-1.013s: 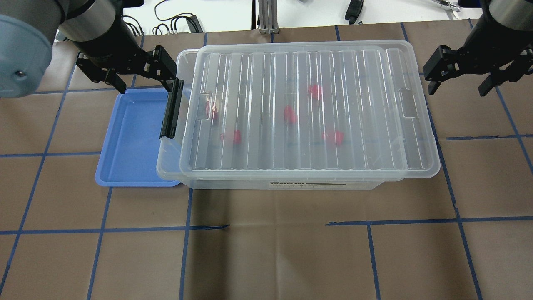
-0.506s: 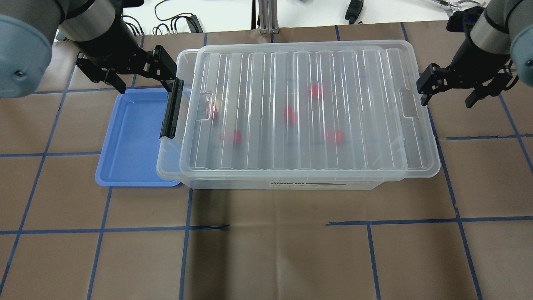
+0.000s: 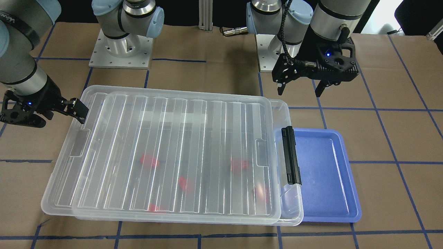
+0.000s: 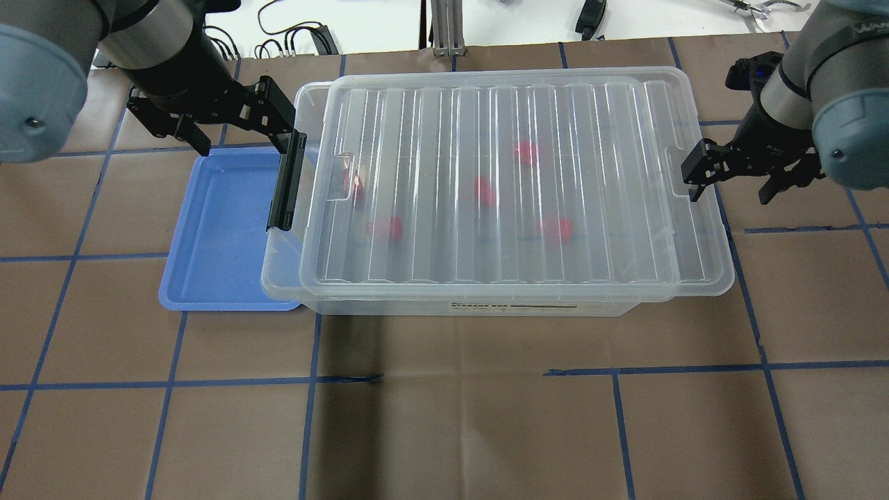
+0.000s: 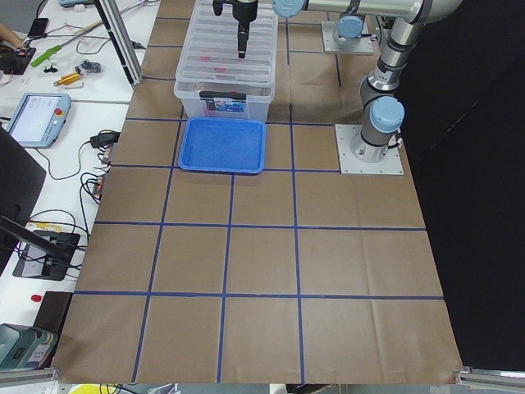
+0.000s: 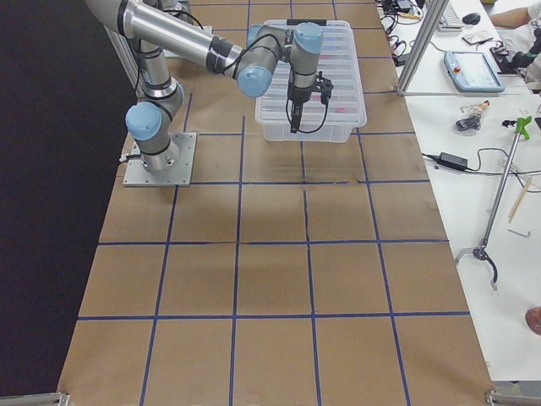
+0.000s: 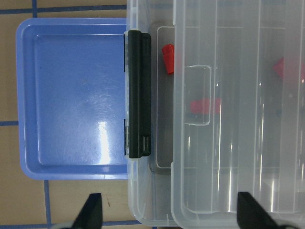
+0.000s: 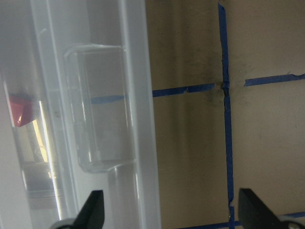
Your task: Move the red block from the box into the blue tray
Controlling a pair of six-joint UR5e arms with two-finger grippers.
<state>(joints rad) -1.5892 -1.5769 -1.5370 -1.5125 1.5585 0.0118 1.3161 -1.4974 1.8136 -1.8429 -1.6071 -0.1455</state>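
Overhead exterior view first: the box (image 4: pixel 279 281) sits across the middle of the bench (image 4: pixel 444 417) with its ribbed lid (image 4: pixel 430 139) on. The lid is slid a little toward the robot's right, so a strip of the box's rim shows bare at the left end. The black latch (image 4: pixel 286 182) stands at that left end. The blue tray (image 4: pixel 215 229) lies flat just beside it, its near edge tucked under the overhang of the box's rim.

Several red pieces show blurred through the lid. From the left wrist camera, the one lying closest to the latch, seen through the bare strip, looks like the red block (image 7: pixel 167 58). It is inside the box, on its floor. The other red pieces (image 4: pixel 554 228) lie further along, and I cannot make out their shapes through the ribs.

The left hand (image 4: pixel 239 139) hangs over the far edge of the tray and the latch end, its jaws spread wide, with nothing in them. The right hand (image 4: pixel 729 193) is at the opposite end, also spread wide and empty. One finger is over the box's rim and the other is over the bare bench.
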